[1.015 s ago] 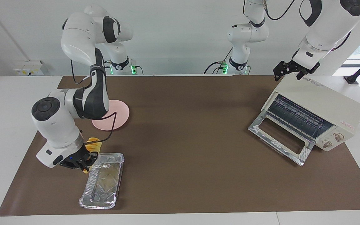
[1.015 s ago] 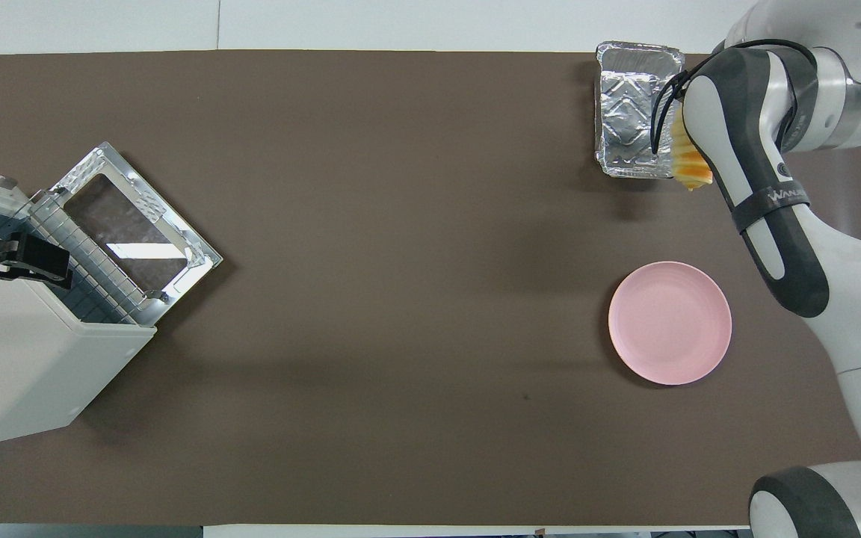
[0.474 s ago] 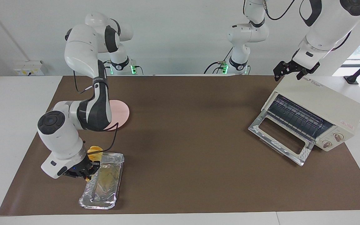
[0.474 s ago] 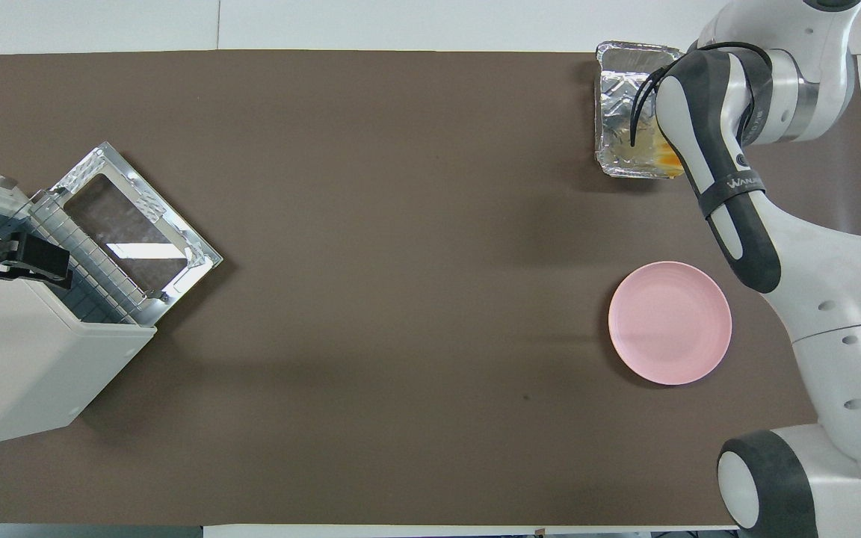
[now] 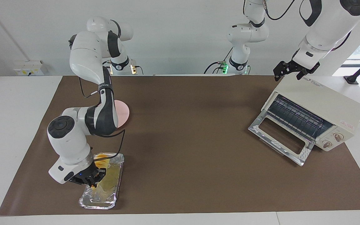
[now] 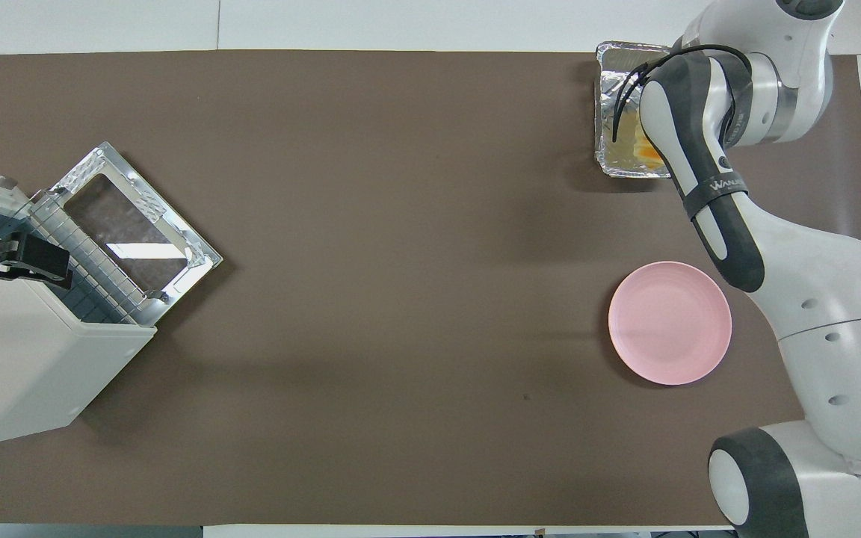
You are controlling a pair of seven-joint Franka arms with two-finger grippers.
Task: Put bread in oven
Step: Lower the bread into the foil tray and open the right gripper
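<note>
One bread [image 5: 100, 157], one foil tray [image 5: 116, 190], one plate [image 6: 670, 323], one oven [image 5: 319, 101]; the right gripper [image 5: 90, 180] grips the bread over the tray, at the table's edge farthest from the robots; the overhead view hides this gripper under its arm; the left gripper [image 5: 289, 70] waits over the oven, door open, fingers unclear.

Crinkled shiny foil tray [image 5: 115, 195], matt brown mat [image 5: 192, 131]
</note>
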